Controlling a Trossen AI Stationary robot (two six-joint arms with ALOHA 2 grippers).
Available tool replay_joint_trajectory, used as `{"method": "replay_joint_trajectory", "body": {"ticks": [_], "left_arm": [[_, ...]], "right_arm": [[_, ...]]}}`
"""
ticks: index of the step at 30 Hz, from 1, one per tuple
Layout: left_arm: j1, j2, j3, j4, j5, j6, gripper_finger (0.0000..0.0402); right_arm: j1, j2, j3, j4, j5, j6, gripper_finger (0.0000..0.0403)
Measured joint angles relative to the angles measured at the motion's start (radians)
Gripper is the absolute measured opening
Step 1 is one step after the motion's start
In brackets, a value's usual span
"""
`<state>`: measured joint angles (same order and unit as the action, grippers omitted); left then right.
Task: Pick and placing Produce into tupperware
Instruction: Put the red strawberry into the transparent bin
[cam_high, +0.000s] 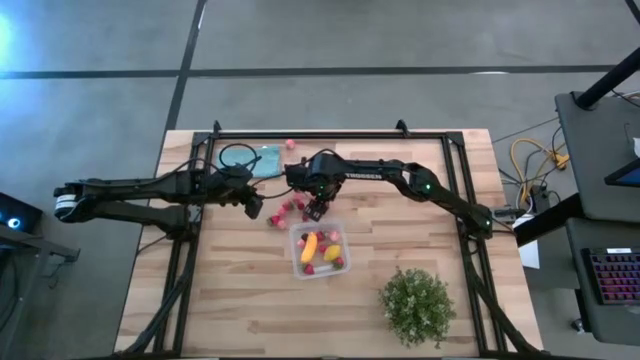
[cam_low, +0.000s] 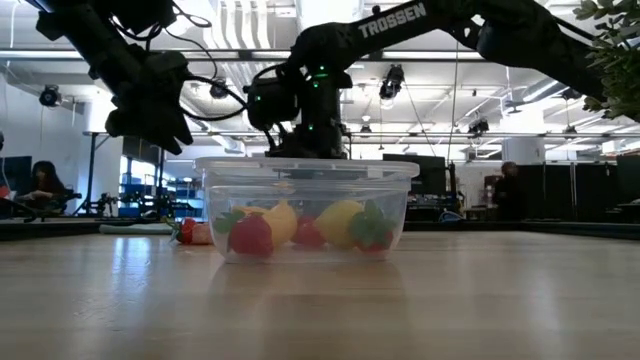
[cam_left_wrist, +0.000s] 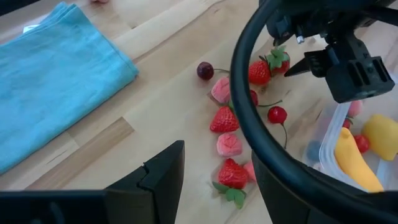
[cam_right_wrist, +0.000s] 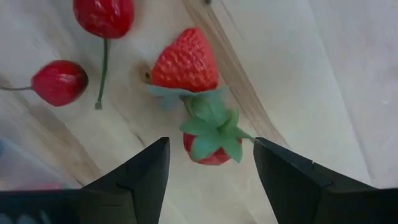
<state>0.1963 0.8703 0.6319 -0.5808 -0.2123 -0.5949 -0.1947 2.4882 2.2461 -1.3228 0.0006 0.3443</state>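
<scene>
The clear tupperware (cam_high: 318, 250) stands on the wooden table and holds yellow and red pieces (cam_low: 300, 225). Loose produce lies just beyond it: strawberries, cherries and pink bits (cam_high: 285, 210) (cam_left_wrist: 224, 118). My right gripper (cam_high: 315, 208) (cam_right_wrist: 211, 168) is open, pointing down over this pile. Its fingers stand on either side of a small leafy strawberry (cam_right_wrist: 208, 148) lying on the table, without touching it. A second strawberry (cam_right_wrist: 185, 62) lies right beside it. My left gripper (cam_high: 255, 205) (cam_left_wrist: 214, 186) is open and hovers at the pile's left side, above a strawberry (cam_left_wrist: 233, 174).
A teal cloth (cam_high: 265, 160) lies flat near the table's far edge, left of the pile. A green leafy bush (cam_high: 417, 305) stands near the front right. A black cable (cam_left_wrist: 245, 124) loops across the left wrist view. Bare wood lies in front of the box.
</scene>
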Motion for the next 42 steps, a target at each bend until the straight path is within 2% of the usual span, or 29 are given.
{"method": "replay_joint_trajectory", "body": {"ticks": [11,42], "left_arm": [[0.000,0.000,0.000,0.018,0.000,0.000,0.0173],[0.000,0.000,0.000,0.033,-0.001,-0.001,0.0173]], "right_arm": [[0.000,0.000,-0.029,0.052,0.002,0.004,0.0224],[-0.007,0.000,-0.036,0.061,0.001,0.028,0.0224]]}}
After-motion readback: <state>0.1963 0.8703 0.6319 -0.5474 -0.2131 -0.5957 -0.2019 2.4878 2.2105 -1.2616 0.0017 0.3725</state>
